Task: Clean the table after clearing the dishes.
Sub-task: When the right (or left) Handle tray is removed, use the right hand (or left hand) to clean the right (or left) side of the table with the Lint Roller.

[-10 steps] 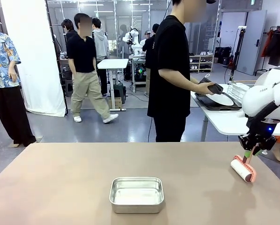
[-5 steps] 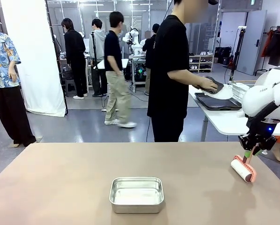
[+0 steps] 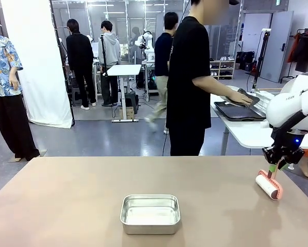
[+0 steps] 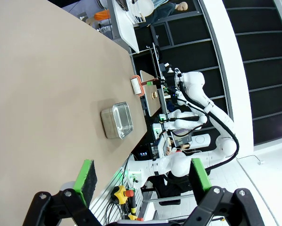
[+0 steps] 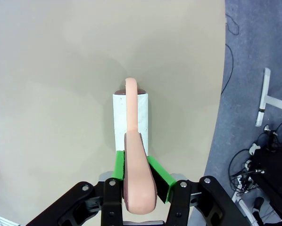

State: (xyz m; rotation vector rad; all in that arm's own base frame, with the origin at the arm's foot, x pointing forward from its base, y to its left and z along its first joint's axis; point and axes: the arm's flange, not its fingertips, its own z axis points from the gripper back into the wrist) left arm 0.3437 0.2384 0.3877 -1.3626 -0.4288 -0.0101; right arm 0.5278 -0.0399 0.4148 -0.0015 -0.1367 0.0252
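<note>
In the front view, the table (image 3: 66, 206) fills the lower frame; a steel pan (image 3: 150, 213) sits at lower centre. Behind it, a person (image 3: 187, 82) in black stands turned toward the white side table (image 3: 246, 135) at right, one hand (image 3: 242, 98) resting on the dishes (image 3: 236, 110), a dark tray there. At lower right, the right gripper (image 3: 273, 170) is pinched on the pink handle of a lint roller (image 3: 268, 186), whose white roll rests on the table near its right edge. In the left wrist view, the left gripper (image 4: 141, 176) is spread wide, holding nothing, above the table.
</note>
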